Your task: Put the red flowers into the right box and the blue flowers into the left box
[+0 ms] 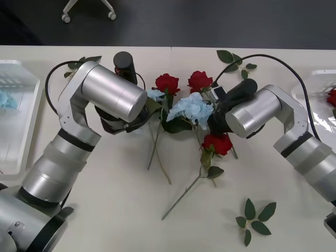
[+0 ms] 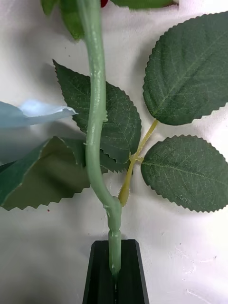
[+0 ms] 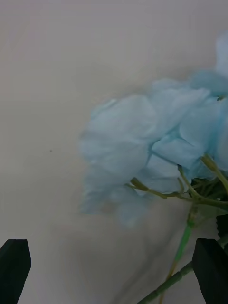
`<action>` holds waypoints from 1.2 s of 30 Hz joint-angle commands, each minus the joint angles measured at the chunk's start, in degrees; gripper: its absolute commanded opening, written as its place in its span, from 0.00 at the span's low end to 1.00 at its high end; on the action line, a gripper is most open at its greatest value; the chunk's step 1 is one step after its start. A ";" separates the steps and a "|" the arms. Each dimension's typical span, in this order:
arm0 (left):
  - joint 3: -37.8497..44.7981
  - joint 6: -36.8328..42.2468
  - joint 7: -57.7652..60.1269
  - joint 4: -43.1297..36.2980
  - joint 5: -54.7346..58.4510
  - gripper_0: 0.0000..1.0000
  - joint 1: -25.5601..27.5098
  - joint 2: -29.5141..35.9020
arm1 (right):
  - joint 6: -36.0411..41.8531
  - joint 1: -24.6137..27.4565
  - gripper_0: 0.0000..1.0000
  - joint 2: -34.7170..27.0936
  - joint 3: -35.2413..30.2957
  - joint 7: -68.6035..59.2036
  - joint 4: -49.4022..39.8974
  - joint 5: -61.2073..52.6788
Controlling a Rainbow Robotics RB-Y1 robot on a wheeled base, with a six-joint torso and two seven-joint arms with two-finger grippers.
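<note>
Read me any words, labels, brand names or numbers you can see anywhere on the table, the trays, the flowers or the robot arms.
None: nothing readable stands anywhere.
The left box and right box are plain plastic.
The red flowers and blue flowers carry no tags.
The arms' silver casings are unmarked; the right gripper, shut on a green stem, and the open left gripper show bare black fingers.

Four red flowers, three blue flowers, two boxes, three leaf sprigs

Office/lab: white table, caster chair base, dark carpet.
</note>
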 commanded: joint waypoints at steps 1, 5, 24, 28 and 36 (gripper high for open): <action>0.39 -2.95 0.81 2.32 -1.86 1.00 -1.63 -3.18 | 0.27 -0.98 0.00 -1.12 -0.51 -2.72 -0.47 -0.64; -0.22 -4.27 0.64 4.17 -2.30 1.00 -1.63 -4.58 | 1.94 -1.51 0.00 -4.46 -0.78 -2.46 -2.31 -5.13; -5.32 -5.06 0.55 7.68 -5.81 1.00 -1.55 -5.37 | 16.97 7.10 0.00 -13.34 -16.16 -4.04 -25.69 -9.87; -5.67 -6.03 0.55 8.83 -6.43 1.00 -1.63 -5.29 | 18.11 12.55 0.00 -16.59 -22.05 -4.48 -32.81 -12.25; -7.25 -8.31 -0.07 11.64 -6.69 1.00 -1.55 -5.37 | 19.34 20.81 0.00 -24.59 -33.21 -4.57 -37.73 -19.45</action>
